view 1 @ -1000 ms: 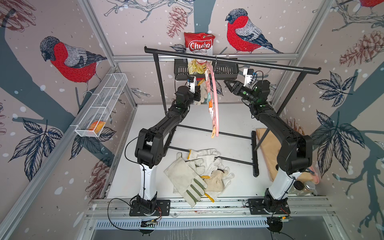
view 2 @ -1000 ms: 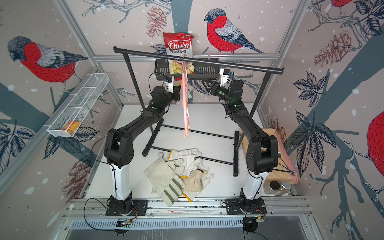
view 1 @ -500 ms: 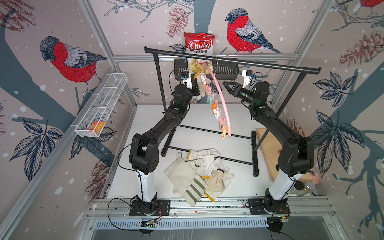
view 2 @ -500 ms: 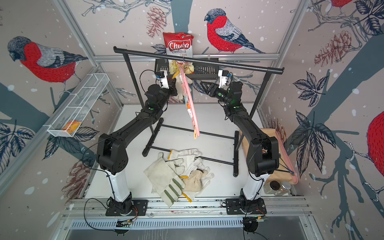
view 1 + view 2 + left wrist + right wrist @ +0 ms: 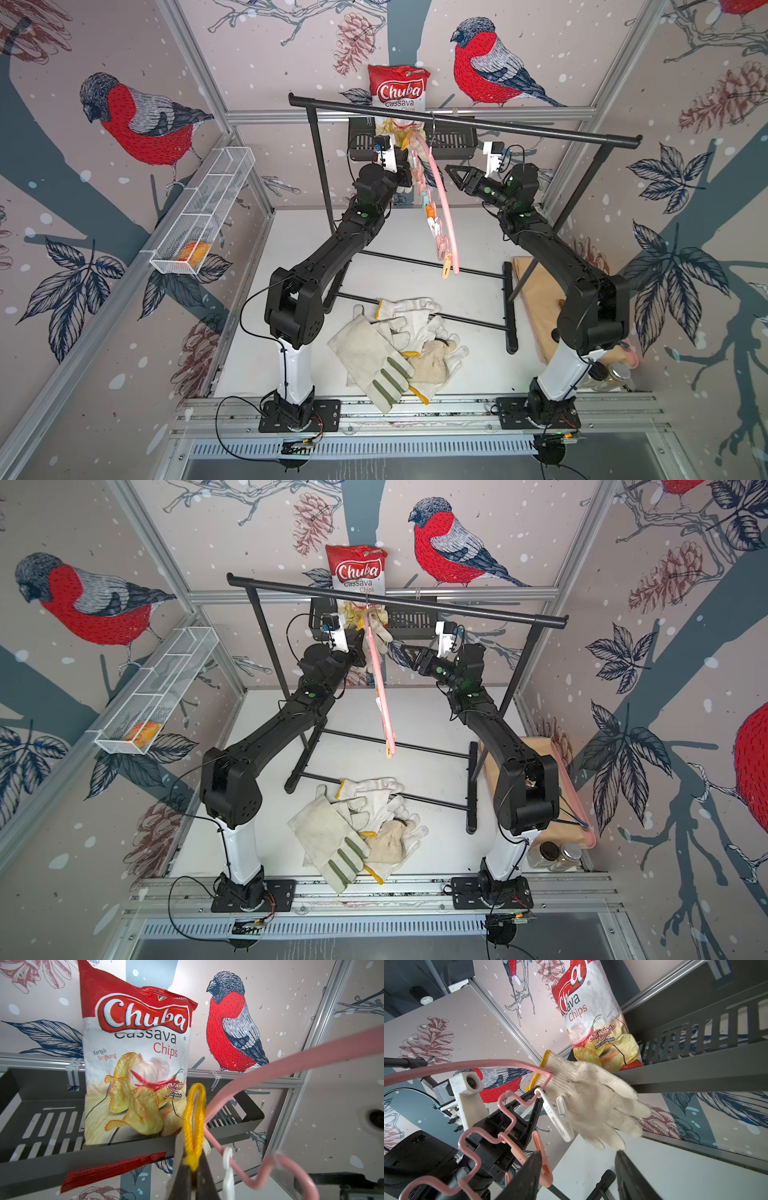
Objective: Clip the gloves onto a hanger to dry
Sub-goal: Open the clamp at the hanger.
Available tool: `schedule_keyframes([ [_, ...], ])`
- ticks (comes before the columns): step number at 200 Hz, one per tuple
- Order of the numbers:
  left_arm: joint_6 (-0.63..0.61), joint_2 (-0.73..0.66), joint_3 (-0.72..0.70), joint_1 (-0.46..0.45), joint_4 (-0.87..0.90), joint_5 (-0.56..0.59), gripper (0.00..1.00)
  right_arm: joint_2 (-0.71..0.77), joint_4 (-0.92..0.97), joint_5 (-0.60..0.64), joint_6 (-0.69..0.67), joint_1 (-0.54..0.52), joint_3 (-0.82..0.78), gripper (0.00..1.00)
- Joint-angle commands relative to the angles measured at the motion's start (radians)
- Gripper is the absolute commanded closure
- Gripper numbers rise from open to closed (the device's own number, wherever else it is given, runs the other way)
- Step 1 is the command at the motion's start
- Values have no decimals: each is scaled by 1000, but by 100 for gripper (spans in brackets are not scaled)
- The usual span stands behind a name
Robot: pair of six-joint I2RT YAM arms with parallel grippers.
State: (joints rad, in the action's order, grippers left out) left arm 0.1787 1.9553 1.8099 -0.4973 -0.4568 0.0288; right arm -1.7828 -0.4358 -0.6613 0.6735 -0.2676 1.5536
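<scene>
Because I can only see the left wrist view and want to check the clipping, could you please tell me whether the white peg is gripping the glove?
Observer: In the right wrist view the white peg lies against the knitted glove, but I cannot tell whether it grips it.
Operator: Thank you. What is the right claw doing?
Observer: The right claw is open and empty, pointed at the glove.
Operator: Are there more gloves to hang?
Observer: Yes, a pile of gloves lies on the table between the arm bases.
</scene>
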Motion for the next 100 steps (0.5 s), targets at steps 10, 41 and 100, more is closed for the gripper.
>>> schedule_keyframes([
  [10, -16, 27, 58, -11, 12, -21, 100, 16, 11, 5, -55, 4, 8, 41],
  [41, -33, 59, 105, -17, 38, -61, 100, 11, 102, -13, -142, 24, 47, 40],
  [100, -41, 82, 132, -16, 63, -118, 100, -3, 183, -73, -257, 28, 65, 35],
])
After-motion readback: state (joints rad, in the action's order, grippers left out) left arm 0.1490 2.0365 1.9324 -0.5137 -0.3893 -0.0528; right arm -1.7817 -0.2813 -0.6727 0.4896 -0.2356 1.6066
